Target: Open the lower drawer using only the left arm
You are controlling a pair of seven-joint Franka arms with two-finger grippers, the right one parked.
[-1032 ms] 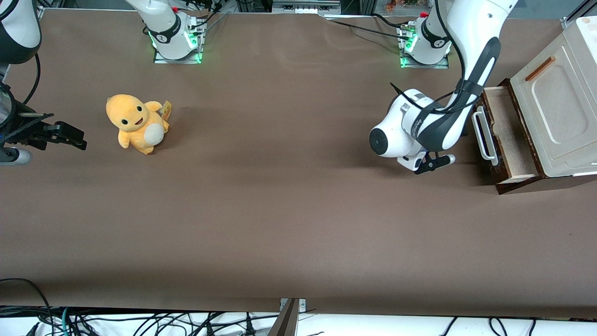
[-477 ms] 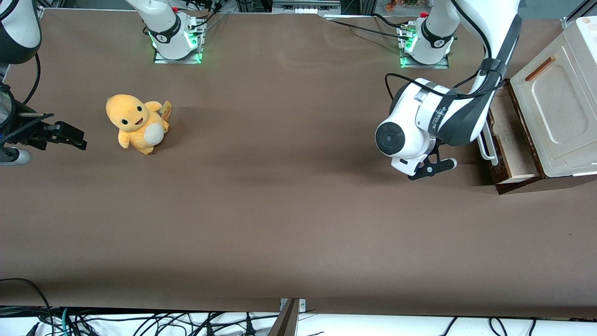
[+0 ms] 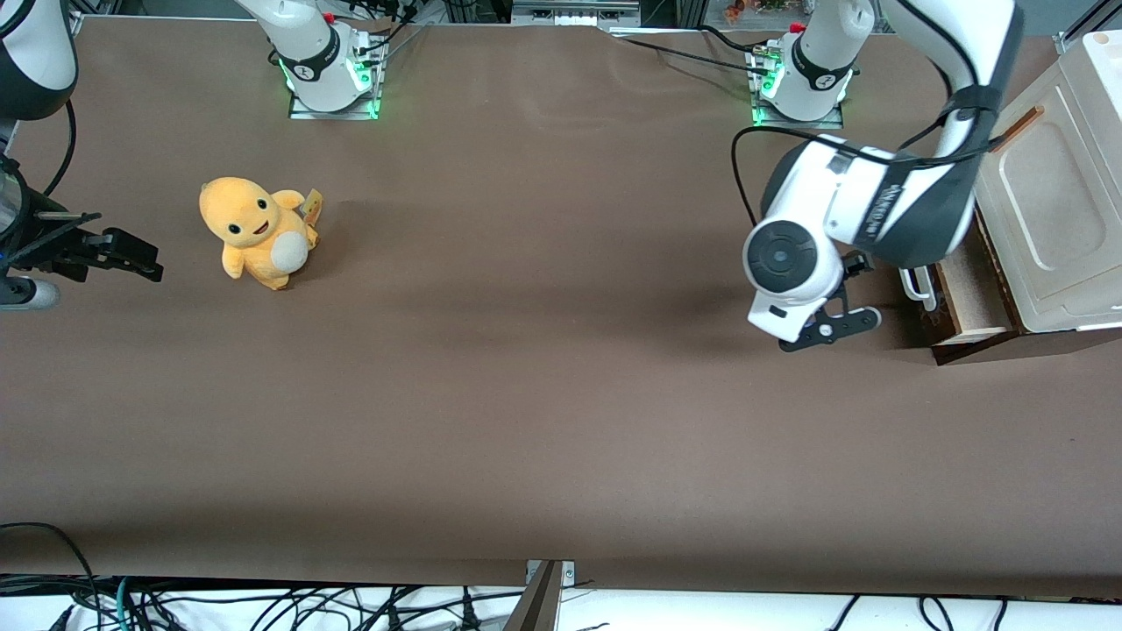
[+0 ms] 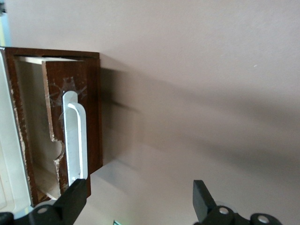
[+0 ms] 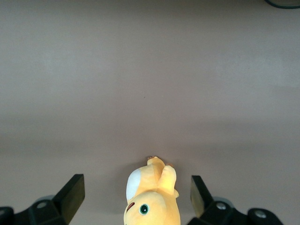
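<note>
The lower drawer (image 3: 969,294) stands pulled out of the cabinet, its pale wood inside showing; my left arm (image 3: 877,215) covers part of it. Its dark brown front (image 4: 91,117) carries a white loop handle (image 4: 75,140) (image 3: 916,285). My left gripper (image 3: 833,326) (image 4: 139,201) hangs open over bare table in front of the drawer, a little nearer the front camera than the handle. Nothing is between its fingers (image 4: 75,199). It touches neither the handle nor the drawer front.
Above the drawer sits the cream panelled front (image 3: 1052,202) with a thin orange-brown handle (image 3: 1017,118). A yellow plush toy (image 3: 259,232) sits toward the parked arm's end of the table. Both arm bases (image 3: 798,79) stand along the table edge farthest from the front camera.
My left arm has swung up and over the drawer, and the gripper has risen higher above the table. The drawer has stayed pulled out.
</note>
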